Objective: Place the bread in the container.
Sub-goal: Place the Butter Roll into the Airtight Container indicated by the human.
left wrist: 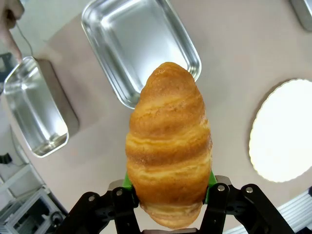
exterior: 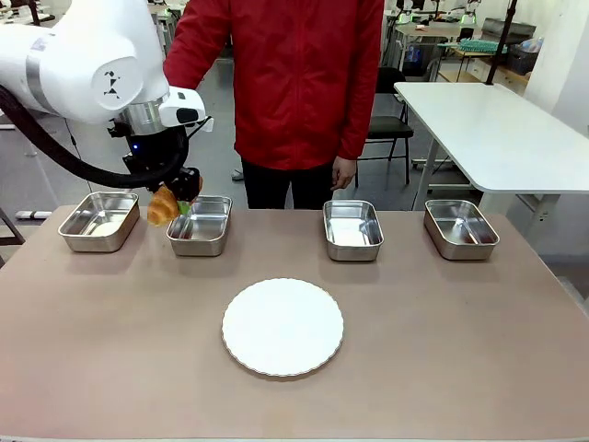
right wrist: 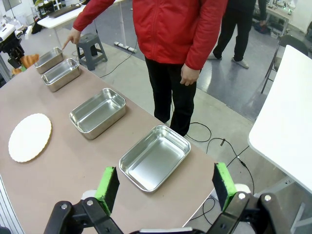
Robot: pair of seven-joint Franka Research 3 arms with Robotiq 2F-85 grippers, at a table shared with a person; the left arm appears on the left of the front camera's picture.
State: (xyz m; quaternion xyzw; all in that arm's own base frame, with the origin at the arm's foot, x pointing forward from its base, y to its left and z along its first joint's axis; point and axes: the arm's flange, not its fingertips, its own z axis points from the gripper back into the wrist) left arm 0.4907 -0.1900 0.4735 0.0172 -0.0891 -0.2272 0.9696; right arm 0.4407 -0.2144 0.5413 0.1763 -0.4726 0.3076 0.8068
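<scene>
My left gripper (exterior: 177, 198) is shut on the golden-brown bread (exterior: 163, 206), gripping its lower end between green pads (left wrist: 127, 181). The bread (left wrist: 168, 146) hangs above the table between the leftmost container (exterior: 99, 221) and the second container (exterior: 200, 224). In the left wrist view its tip overlaps the rim of the second container (left wrist: 136, 44), with the leftmost container (left wrist: 34, 107) off to the side. A person's finger (right wrist: 66, 45) points down by the leftmost container (right wrist: 48, 58). My right gripper (right wrist: 165, 187) stands open and holds nothing, above the table's right end.
Two more steel pans (exterior: 352, 229) (exterior: 460, 228) stand in the same row to the right. A round white scalloped plate (exterior: 282, 327) lies in the middle, nearer me. The person in a red jacket (exterior: 294, 83) stands at the far edge. A white table (exterior: 497, 129) is behind at right.
</scene>
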